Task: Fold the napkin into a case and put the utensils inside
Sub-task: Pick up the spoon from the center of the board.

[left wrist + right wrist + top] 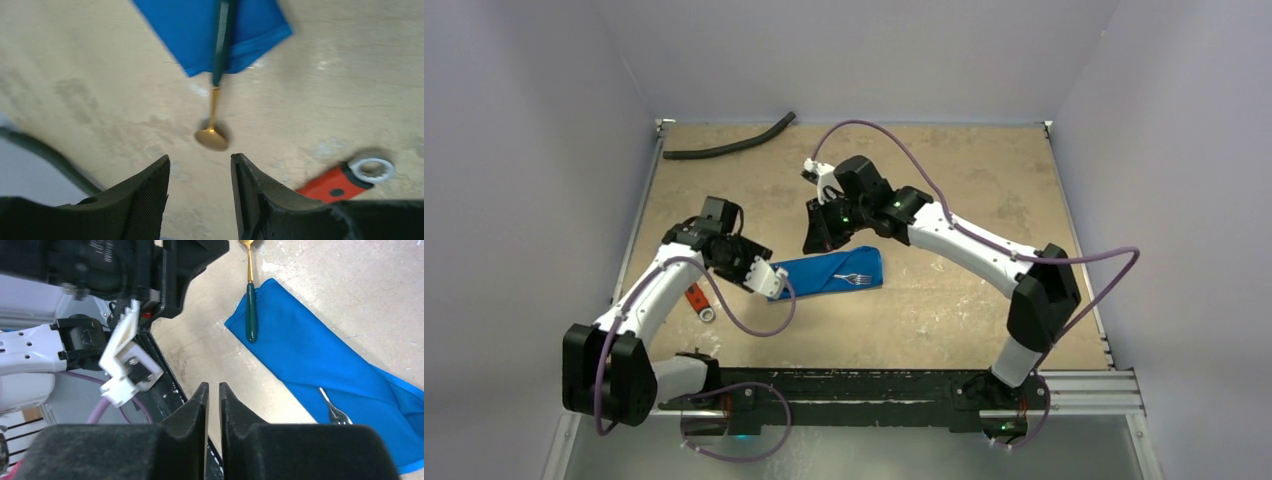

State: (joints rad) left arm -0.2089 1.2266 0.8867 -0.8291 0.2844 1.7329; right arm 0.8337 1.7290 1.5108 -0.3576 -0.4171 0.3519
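From the top view I'm seeing the napkin (pixel 829 272) lying folded mid-frame, long axis left-right, left gripper (pixel 769 281) at its left end (nearer arm).

Left wrist: jaws apart, empty; spoon (pixel 216 107) lying straight ahead, bowl toward me, handle on the cloth.

Right wrist: right gripper (pixel 210 395) nearly together, empty; fork (pixel 334 409) half hidden.

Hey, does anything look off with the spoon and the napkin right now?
Yes. The spoon sits only partly on the napkin: its dark handle lies on the cloth's end, while the gold bowl sticks out onto the bare table.
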